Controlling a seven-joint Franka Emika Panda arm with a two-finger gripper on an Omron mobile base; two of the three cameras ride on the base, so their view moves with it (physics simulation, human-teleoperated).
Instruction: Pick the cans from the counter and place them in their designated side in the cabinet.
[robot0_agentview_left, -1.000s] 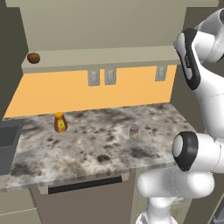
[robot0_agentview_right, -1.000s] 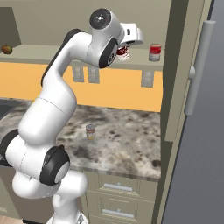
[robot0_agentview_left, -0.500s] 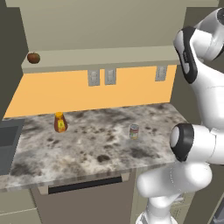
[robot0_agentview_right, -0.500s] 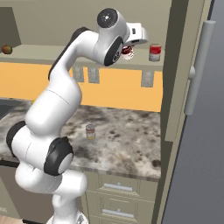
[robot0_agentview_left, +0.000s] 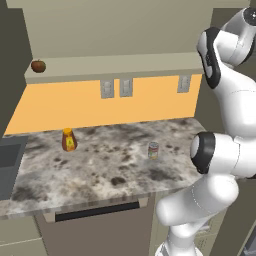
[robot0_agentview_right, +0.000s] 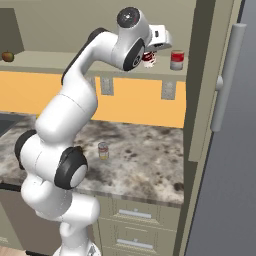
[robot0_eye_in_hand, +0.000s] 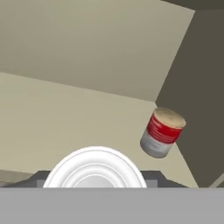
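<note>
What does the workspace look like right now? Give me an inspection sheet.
Surface: speckled stone counter, sink edge at its left end.
Job's things: dark red-and-white can up at the cabinet shelf, in the claw; silver-grey can upright on the counter, not yet picked.
Clutter: brighter red-and-grey can on the shelf's right end; orange bottle on the counter; a small round brown-red thing at the shelf's left end.
Grippers: claw shut on the dark red-and-white can.
Cables: nothing seen.
Surroundings: orange backsplash with outlets; drawers below the counter.
</note>
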